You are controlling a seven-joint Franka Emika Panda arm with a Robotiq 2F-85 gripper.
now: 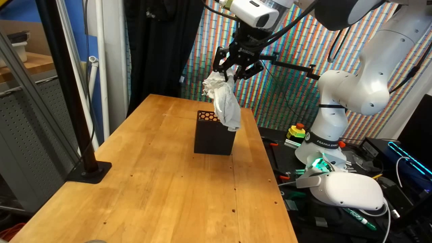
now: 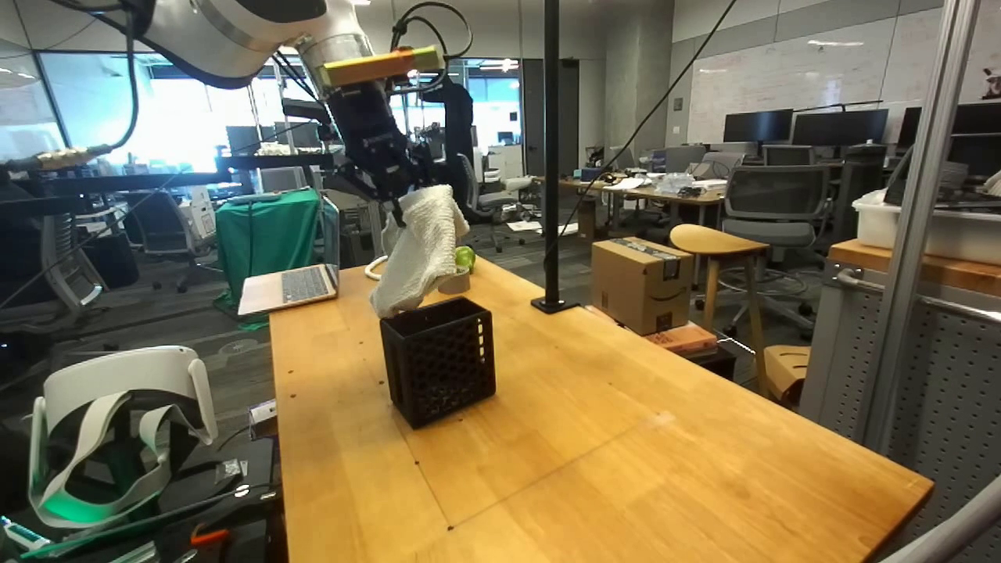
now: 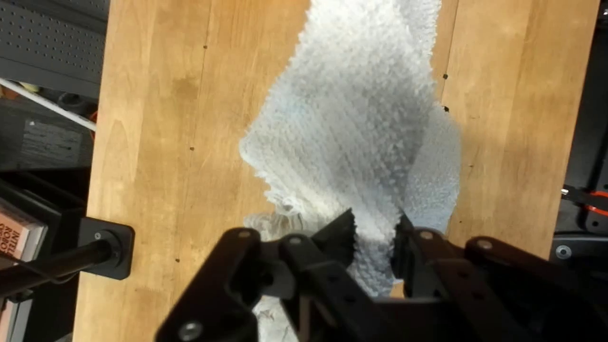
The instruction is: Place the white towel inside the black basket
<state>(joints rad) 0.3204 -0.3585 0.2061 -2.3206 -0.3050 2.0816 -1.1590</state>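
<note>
Pincer (image 3: 375, 237) grips the white towel (image 3: 346, 109), suspended at twelve o'clock relative to the black basket (image 2: 446, 371) in an exterior view; basket contents unclear.

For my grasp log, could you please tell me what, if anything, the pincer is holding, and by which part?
The pincer holds the white towel by a gathered fold near its top, most of it hanging below.

Rough nubbly cloth towel (image 3: 351, 109), matt plastic-looking basket (image 1: 214, 140), smooth wooden tabletop (image 2: 626, 453)
</note>
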